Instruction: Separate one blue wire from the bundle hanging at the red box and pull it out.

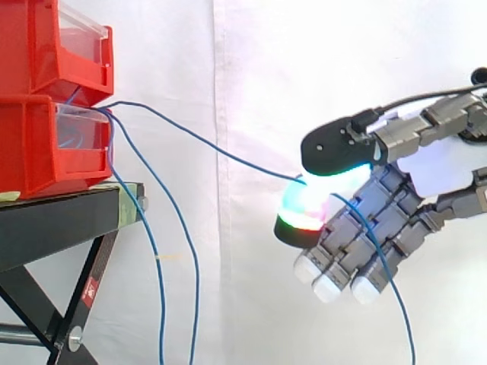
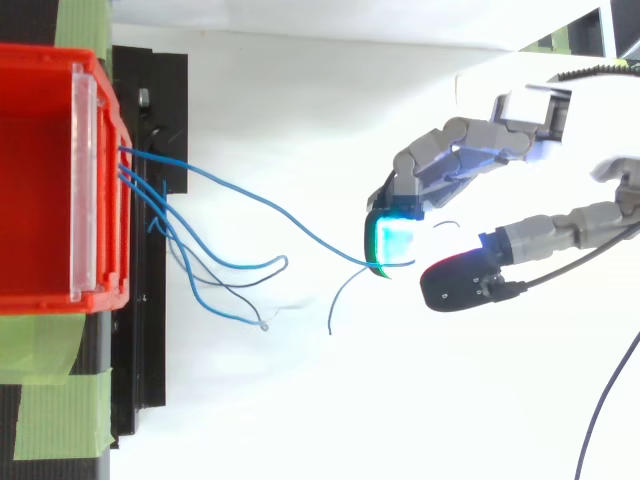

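Hanging at the lower red box (image 1: pixel 38 152), the bundle (image 1: pixel 160 304) droops past the black stand (image 1: pixel 61 220); one blue wire (image 1: pixel 221 150) stretches rightward, apart from the others, into the hand (image 1: pixel 437 167), pinched between thumb and a glowing fingertip.

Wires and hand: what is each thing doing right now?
hand: curled, pinching one blue wire.
blue wire: stretched from the lower red bin to the hand, apart from the others.
other wires: hanging loose from that bin.
red bins: stacked on the black stand.
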